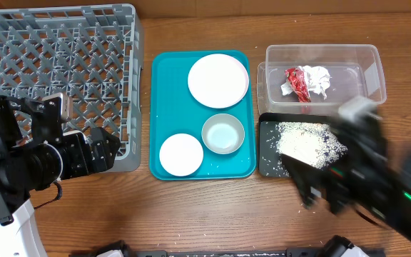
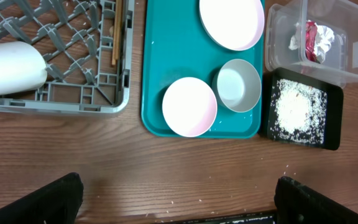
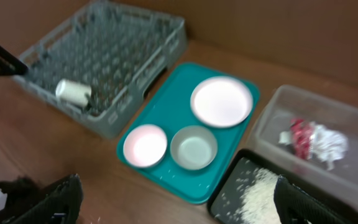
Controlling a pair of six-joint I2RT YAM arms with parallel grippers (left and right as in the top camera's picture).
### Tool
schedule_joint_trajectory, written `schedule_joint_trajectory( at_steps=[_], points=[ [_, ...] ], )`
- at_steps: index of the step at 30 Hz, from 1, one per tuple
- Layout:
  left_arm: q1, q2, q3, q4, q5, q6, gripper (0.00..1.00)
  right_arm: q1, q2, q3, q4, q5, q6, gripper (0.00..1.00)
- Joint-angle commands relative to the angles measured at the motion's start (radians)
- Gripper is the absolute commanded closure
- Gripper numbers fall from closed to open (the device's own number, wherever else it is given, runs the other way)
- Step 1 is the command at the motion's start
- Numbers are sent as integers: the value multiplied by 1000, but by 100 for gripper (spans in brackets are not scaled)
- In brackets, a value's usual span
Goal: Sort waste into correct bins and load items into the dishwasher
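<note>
Three dishes, plate [image 1: 218, 80] and two bowls [image 1: 181, 154], wait on the tray [image 1: 170, 93] for loading; cup [image 2: 11, 68] lies in the rack [image 1: 48, 43]; both jaws apart, empty.

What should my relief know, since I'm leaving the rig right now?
Left claw and right claw: open, empty.
Done: crumpled red wrapper with white tissue in clear plastic tub; pale rice grains mostly on flat black tray; small white cup lying in grey lattice dish rack.
To do: round white plate and two small round bowls, on the teal tray, go into the rack.
</note>
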Motion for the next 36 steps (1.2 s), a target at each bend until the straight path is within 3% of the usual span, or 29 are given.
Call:
schedule_joint_trajectory(
  at_steps=[1,7,15,22,28,36],
  points=[
    [-6,2,5,-2,18,19,0,-35,-77,-31,48,102,-69,0],
    [-6,2,5,-2,18,19,0,-252,-200,-272,271,34,-198,0],
    [-6,7,5,-2,18,19,0,-542,-436,-867,733,-207,-195,0],
    [-6,7,5,-2,18,19,0,-604,-711,-1319,964,-247,-185,0],
    [-6,7,5,-2,18,19,0,-620,-848,-1540,1106,-247,-185,0],
    [-6,7,5,-2,18,19,0,-621,-962,-1689,1193,-248,-185,0]
  ],
)
